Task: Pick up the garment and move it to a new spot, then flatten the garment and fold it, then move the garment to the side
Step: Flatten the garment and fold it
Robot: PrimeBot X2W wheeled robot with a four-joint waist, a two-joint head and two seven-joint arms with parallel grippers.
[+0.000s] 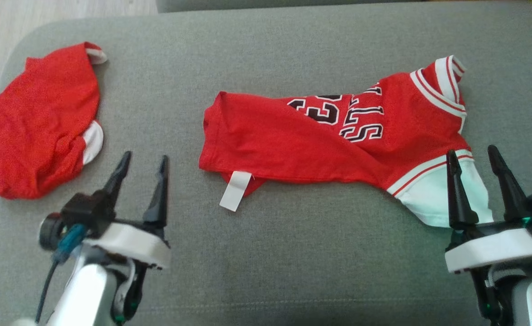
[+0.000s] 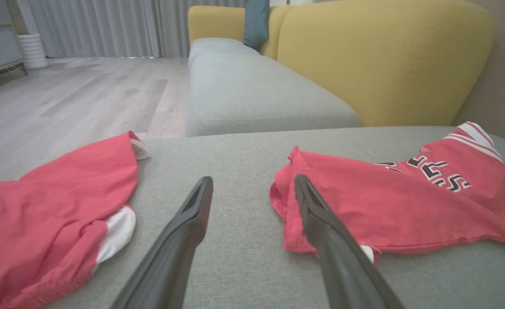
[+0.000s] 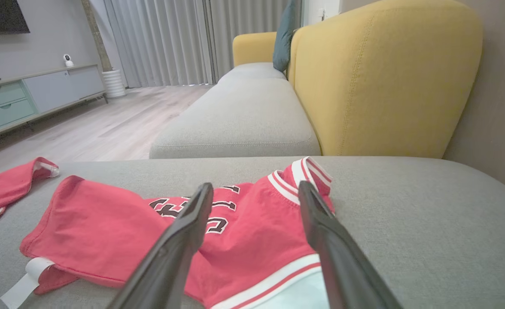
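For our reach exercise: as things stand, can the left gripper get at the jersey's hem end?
Probably yes. The left gripper is open and close to the hem end of the jersey, with bare cushion between them.

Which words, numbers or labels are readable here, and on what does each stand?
"LLS": black letters on the red jersey, start folded under; uncertain.
"23": black number beside them, partly covered by a fold; uncertain.
White tag at the jersey's hem: nothing readable.
Other red garment: no text visible.
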